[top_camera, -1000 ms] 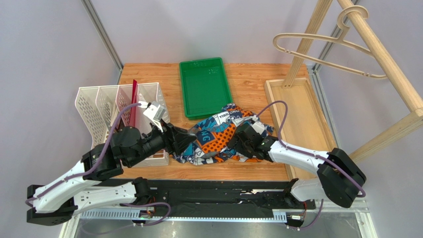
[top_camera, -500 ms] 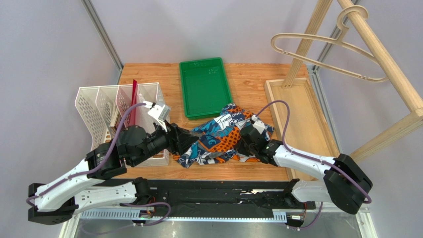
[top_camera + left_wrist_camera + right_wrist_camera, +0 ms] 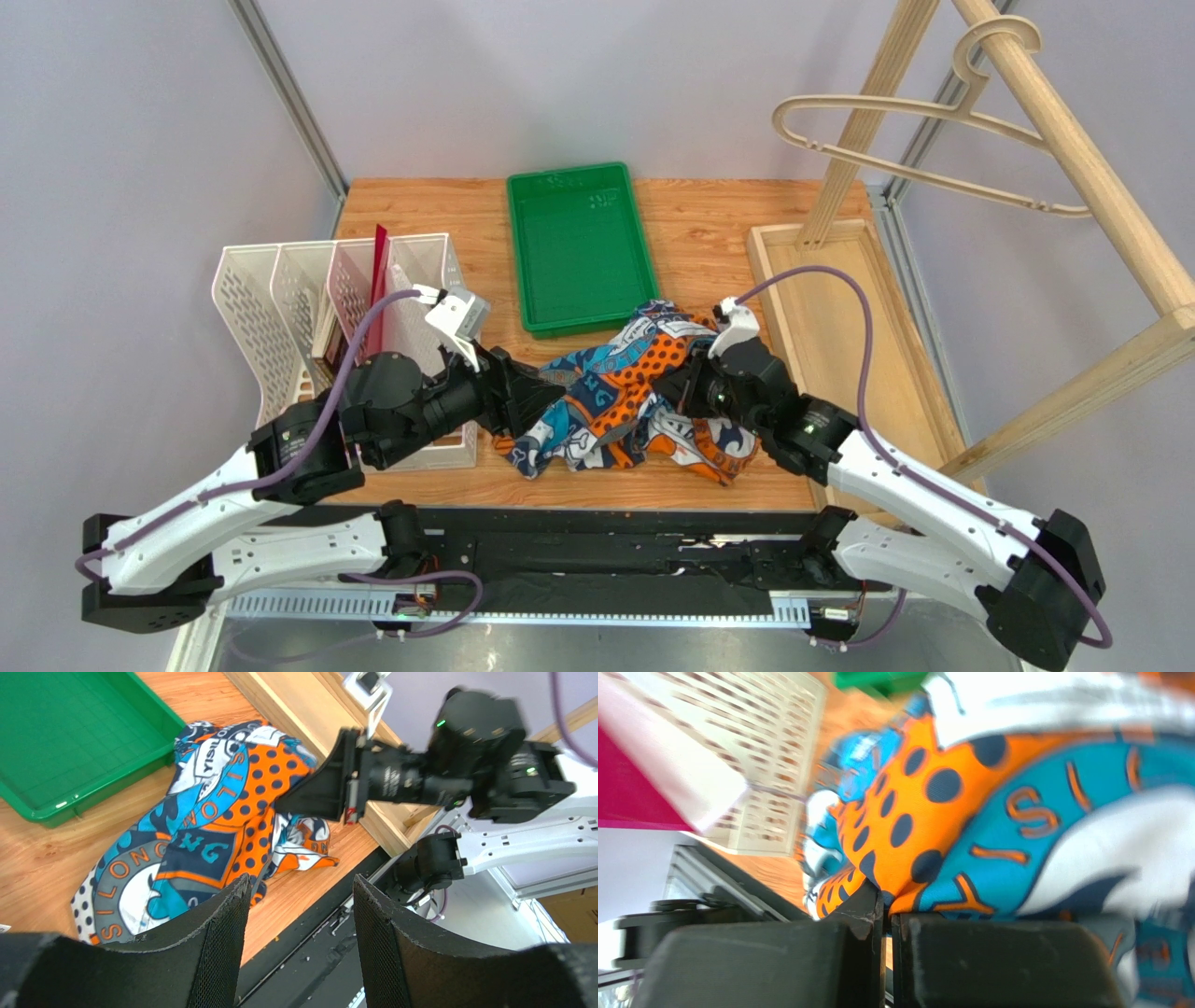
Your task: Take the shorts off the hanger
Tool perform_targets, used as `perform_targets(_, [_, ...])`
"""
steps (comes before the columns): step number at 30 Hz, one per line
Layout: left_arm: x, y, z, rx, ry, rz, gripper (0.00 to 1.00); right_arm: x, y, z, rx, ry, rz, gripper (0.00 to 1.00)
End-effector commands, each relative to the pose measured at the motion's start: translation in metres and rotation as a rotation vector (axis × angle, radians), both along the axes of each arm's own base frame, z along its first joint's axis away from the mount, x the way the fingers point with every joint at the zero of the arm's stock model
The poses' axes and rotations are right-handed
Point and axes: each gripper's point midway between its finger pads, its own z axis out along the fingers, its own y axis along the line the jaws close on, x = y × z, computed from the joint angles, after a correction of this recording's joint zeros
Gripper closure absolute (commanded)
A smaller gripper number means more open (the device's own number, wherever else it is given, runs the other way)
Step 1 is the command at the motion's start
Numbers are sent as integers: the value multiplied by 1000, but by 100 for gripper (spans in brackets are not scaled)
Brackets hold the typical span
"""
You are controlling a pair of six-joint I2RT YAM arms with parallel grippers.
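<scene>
Shorts (image 3: 617,406) are off the hanger (image 3: 912,140), heaped on the tabletop (image 3: 701,224). Right gripper (image 3: 697,392) is fully closed, seemingly on a thin fold, which could slip on a pull. Left gripper (image 3: 302,889) is part open, empty and close by, so there's a collision risk.

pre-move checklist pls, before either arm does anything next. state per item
1. Patterned orange-and-teal cloth shorts off the thin light-wood hanger: ok. The shorts lie crumpled on the wooden table, and the hanger hangs bare on the wooden rack beam.
2. Left gripper open, nothing between its fingers: ok.
3. Right gripper shut, with its tips at the cloth: ok.
4. A fold truly pinched in the right gripper: cannot tell.
5. Shorts apart from the green plastic tray: cannot tell. They lie at its near corner.
</scene>
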Motion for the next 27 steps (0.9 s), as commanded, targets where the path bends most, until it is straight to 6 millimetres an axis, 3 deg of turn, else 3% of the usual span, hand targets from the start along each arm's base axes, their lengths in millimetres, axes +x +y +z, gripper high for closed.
perform_targets(1, [0, 0, 9, -18, -24, -3, 39, 10, 11, 79, 62, -192, 58, 100])
perform_targets(2, [0, 1, 10, -20, -26, -3, 39, 14, 14, 102, 85, -231, 57, 100])
perform_targets(4, [-1, 3, 11, -24, -27, 0, 39, 21, 16, 118, 74, -266, 56, 100])
perform_targets(5, [-2, 5, 11, -25, -27, -1, 39, 25, 18, 141, 96, -304, 51, 100])
perform_targets(7, [-1, 8, 11, -28, -28, 6, 39, 34, 26, 158, 93, -332, 53, 100])
perform_targets(8, [-2, 10, 12, -31, -30, 9, 39, 40, 26, 185, 118, -374, 24, 100])
perform_targets(11, [-4, 15, 13, -34, -32, 12, 39, 65, 29, 198, 71, -391, -51, 100])
perform_targets(12, [-4, 17, 13, -32, -32, 14, 39, 76, 32, 213, 75, -407, -79, 100])
perform_targets(14, [-5, 22, 14, -34, -34, 23, 39, 94, 32, 225, 57, -423, -140, 100])
perform_targets(15, [-5, 25, 13, -34, -35, 26, 39, 99, 32, 246, 85, -450, -164, 100])
perform_targets(16, [-6, 28, 14, -38, -39, 30, 39, 114, 37, 239, 62, -434, -195, 100])
perform_targets(17, [-5, 30, 13, -36, -40, 36, 39, 121, 38, 242, 60, -435, -212, 100])
perform_targets(18, [-6, 32, 14, -39, -43, 39, 39, 127, 38, 260, 83, -456, -237, 100])
perform_targets(19, [-6, 34, 15, -44, -46, 41, 39, 140, 39, 253, 58, -446, -283, 100])
perform_targets(25, [-6, 40, 13, -47, -52, 51, 38, 183, 40, 266, 42, -470, -472, 100])
perform_targets(27, [-8, 40, 15, -55, -54, 46, 38, 199, 47, 251, 27, -448, -519, 100])
